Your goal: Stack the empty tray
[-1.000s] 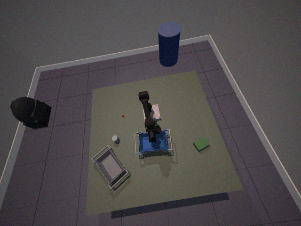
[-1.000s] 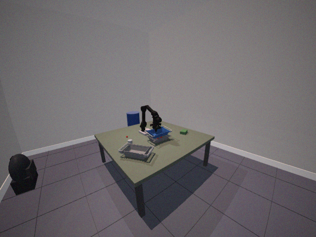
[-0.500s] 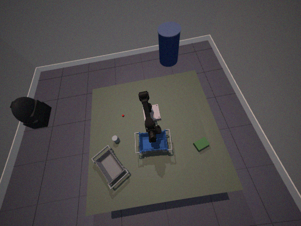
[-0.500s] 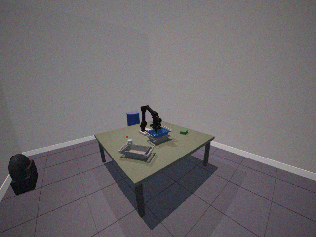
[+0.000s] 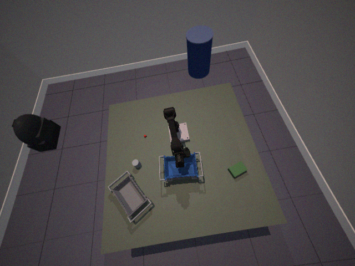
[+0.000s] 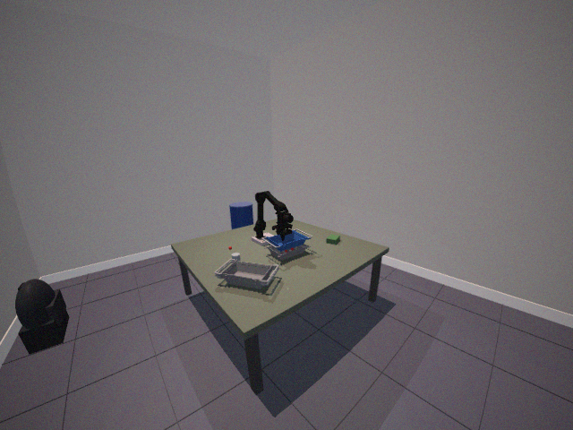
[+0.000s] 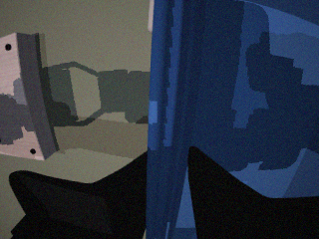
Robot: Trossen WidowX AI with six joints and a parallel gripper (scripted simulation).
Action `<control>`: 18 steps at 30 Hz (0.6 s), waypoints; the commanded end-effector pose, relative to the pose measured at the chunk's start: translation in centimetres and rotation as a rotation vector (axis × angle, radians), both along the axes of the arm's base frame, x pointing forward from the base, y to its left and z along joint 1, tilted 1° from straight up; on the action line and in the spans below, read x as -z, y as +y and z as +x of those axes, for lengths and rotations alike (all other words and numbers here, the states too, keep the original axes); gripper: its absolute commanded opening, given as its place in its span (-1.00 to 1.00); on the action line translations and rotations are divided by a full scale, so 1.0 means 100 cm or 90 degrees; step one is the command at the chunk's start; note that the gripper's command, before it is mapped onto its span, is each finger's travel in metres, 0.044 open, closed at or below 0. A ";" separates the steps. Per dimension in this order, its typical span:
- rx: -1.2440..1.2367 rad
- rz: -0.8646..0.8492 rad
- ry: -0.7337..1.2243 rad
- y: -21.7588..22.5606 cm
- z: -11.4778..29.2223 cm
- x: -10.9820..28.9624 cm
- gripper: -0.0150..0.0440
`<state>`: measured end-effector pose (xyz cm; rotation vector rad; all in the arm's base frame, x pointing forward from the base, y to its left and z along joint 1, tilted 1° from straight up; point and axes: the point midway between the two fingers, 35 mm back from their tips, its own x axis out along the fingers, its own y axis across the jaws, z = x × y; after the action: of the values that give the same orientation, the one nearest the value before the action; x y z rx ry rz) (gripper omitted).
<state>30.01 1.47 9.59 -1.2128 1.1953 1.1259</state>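
My gripper [image 5: 179, 163] [image 6: 283, 236] [image 7: 175, 150] is shut on the near wall of the blue empty tray [image 5: 183, 172] [image 6: 291, 239] [image 7: 253, 94]. The blue tray is directly over a grey tray [image 6: 286, 253] that holds small red blocks [image 6: 286, 250]. In the top view the blue tray hides that grey tray almost wholly. White wire bars [image 5: 160, 172] show at the stack's left and right ends. I cannot tell whether the blue tray rests on the bars or hangs just above them.
A second grey tray [image 5: 117, 180] [image 6: 244, 281] lies at the front left. A small white cylinder [image 5: 136, 163] [image 6: 235, 255], a red ball [image 5: 145, 136] and a green block [image 5: 237, 169] [image 6: 332, 239] are on the table. The arm's base plate [image 5: 183, 130] [image 7: 20, 94] is behind the stack.
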 end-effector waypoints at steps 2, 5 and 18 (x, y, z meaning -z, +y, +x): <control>0.000 0.001 0.013 0.001 -0.003 0.004 -0.19; 0.000 0.001 0.013 0.001 -0.003 0.004 -0.04; 0.000 0.001 0.013 0.001 -0.003 0.004 0.60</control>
<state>29.73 1.49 9.17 -1.2062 1.2091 1.1395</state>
